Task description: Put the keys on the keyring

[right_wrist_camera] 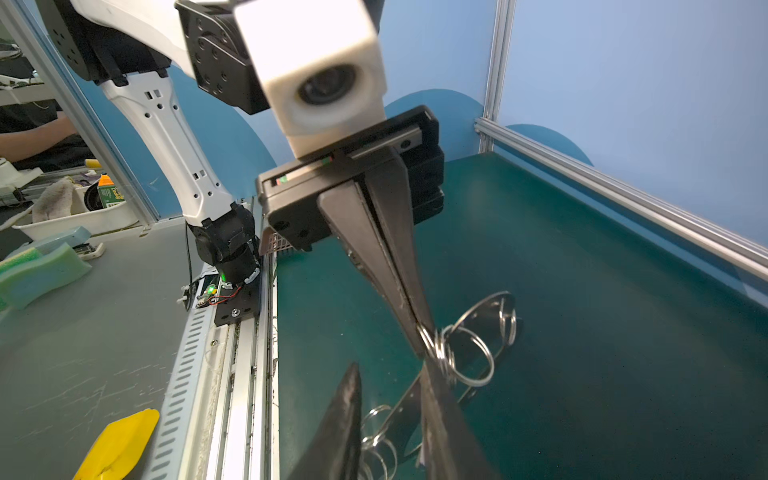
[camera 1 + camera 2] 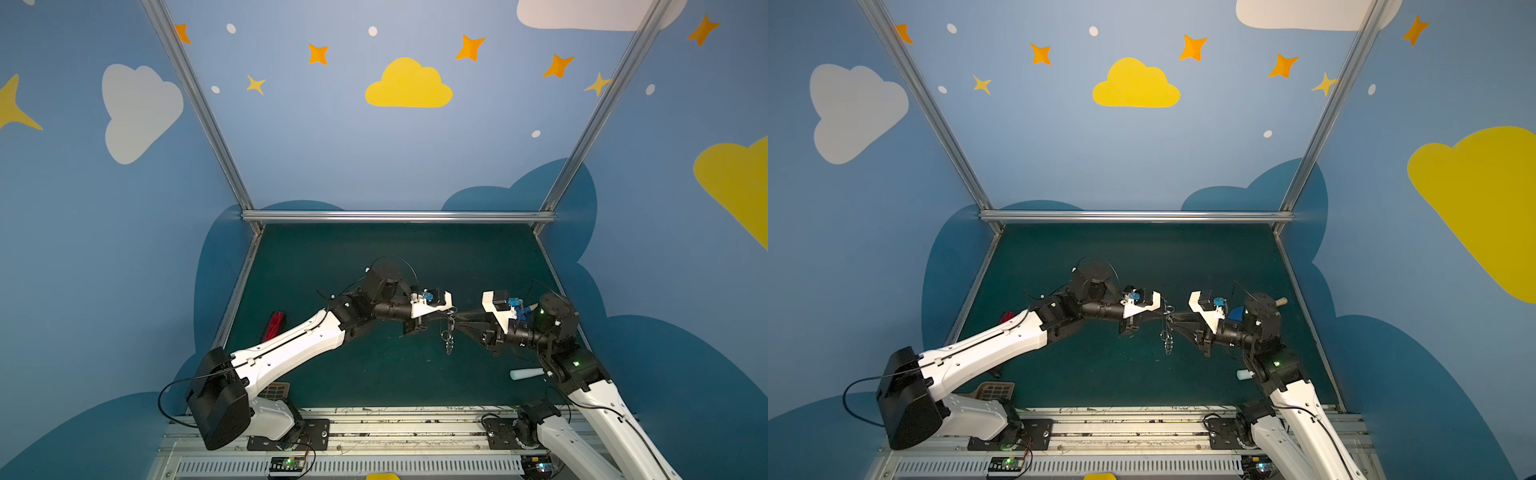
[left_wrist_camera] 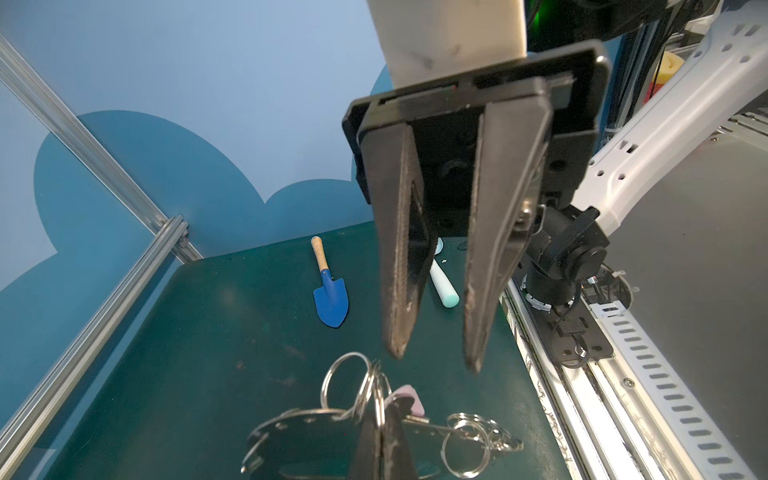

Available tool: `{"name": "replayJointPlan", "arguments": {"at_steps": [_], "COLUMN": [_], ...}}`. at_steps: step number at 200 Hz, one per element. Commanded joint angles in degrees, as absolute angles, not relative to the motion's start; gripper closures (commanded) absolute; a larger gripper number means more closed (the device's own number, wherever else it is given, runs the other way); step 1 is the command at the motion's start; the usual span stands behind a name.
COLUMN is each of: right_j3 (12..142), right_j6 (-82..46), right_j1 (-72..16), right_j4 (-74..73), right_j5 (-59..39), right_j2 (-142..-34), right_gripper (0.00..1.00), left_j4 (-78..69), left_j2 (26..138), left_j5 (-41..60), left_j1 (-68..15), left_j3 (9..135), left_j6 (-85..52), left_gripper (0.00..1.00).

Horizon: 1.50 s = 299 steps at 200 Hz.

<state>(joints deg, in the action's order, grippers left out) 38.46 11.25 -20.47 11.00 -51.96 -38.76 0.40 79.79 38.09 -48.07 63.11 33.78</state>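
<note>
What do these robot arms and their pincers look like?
Both the left arm and right arm have smooth white shells with black joints and thin black cables. Each wrist carries a white camera block with a blue connector. The jaws are long, dark grey tapered wedges. A green light glows on the right arm.

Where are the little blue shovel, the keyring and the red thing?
blue shovel [image 3: 331, 301]: left wrist view, on its blade.
keyring [image 3: 305, 438]: left wrist view, on its grey plate.
red gadget [image 2: 274, 326]: in a top view, on its middle.
</note>
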Motion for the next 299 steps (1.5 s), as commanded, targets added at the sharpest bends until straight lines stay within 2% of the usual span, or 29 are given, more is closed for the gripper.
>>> {"name": "replayJointPlan", "arguments": {"at_steps": [1,171,299], "right_j3": [39.1,38.9,39.9], "right_j6": [12.6,14.2,17.1], "right_j1": [-20.7,-20.7,-20.7], "right_j4": [12.1,14.4,16.0], "right_j5": [-51.6,-47.0,-51.2], "right_j2": [-39.9,-40.1,-40.3], "right_gripper": [0.74,0.73,0.97], "left_j4": [0.3,0.9,3.8], "left_j2": [80.5,81.0,81.9], "left_j5": [38.6,38.4,38.2], "left_j1": [-48.5,-49.9,-49.9], "left_j3": [65.0,65.7,67.1], "left_j6": [34.2,36.0,38.2], "left_gripper": [0.96,0.96,0.96]}}
